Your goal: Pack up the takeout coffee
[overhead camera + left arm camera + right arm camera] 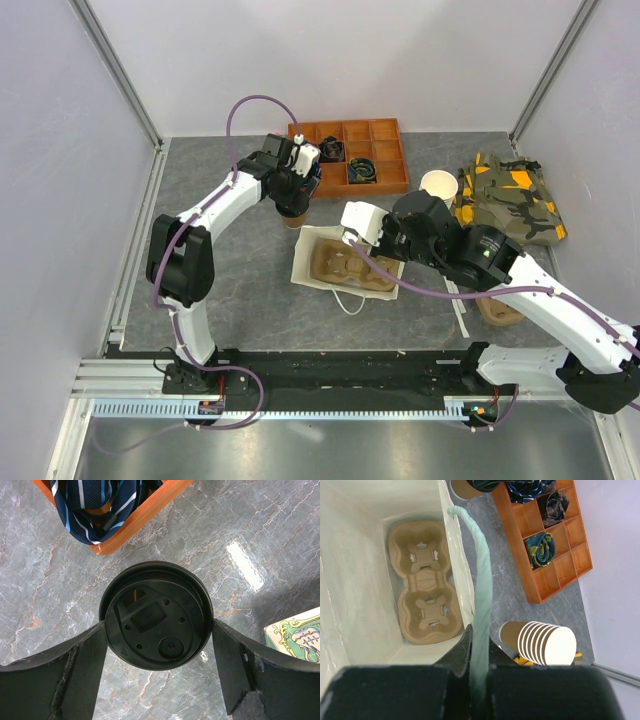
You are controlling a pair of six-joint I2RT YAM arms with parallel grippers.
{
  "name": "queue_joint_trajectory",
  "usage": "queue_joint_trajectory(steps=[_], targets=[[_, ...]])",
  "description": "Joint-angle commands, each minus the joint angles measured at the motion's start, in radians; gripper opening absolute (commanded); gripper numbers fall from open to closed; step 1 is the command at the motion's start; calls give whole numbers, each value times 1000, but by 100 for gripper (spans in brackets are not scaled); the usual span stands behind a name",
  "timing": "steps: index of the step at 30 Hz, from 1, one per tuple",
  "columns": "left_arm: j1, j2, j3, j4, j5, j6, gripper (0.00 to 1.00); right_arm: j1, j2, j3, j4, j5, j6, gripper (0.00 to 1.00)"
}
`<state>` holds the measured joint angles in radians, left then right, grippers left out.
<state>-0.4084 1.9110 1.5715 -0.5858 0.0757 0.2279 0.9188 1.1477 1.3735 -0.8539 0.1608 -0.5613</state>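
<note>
The takeout coffee [155,612], a brown cup with a black lid, stands on the grey table just behind the white paper bag [305,268]; it also shows in the top view [293,217]. My left gripper [159,630] is above it, one finger against each side of the lid rim; in the top view my left gripper [292,200] hides most of the cup. My right gripper [480,635] is shut on the bag's pale green handle [481,580] and holds the bag open. A brown pulp cup tray [425,580] lies flat inside the bag.
An orange compartment tray [385,150] with rolled ties stands behind the coffee. A stack of lidless paper cups [438,185] and a camouflage pouch [510,200] are at the right. Another pulp piece [500,310] lies under my right arm. The bag's second handle [350,300] lies on the table.
</note>
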Motion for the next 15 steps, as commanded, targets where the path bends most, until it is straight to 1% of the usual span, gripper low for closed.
queue_joint_trajectory(steps=[1, 6, 15], targets=[[-4, -21, -8, 38, -30, 48, 82, 3, 6, 45, 9, 36, 6, 0], [-3, -69, -36, 35, -19, 54, 75, 3, 14, 50, 10, 31, 3, 0], [0, -193, -116, 12, 10, 64, 73, 3, 23, 53, 27, 23, 3, 0]])
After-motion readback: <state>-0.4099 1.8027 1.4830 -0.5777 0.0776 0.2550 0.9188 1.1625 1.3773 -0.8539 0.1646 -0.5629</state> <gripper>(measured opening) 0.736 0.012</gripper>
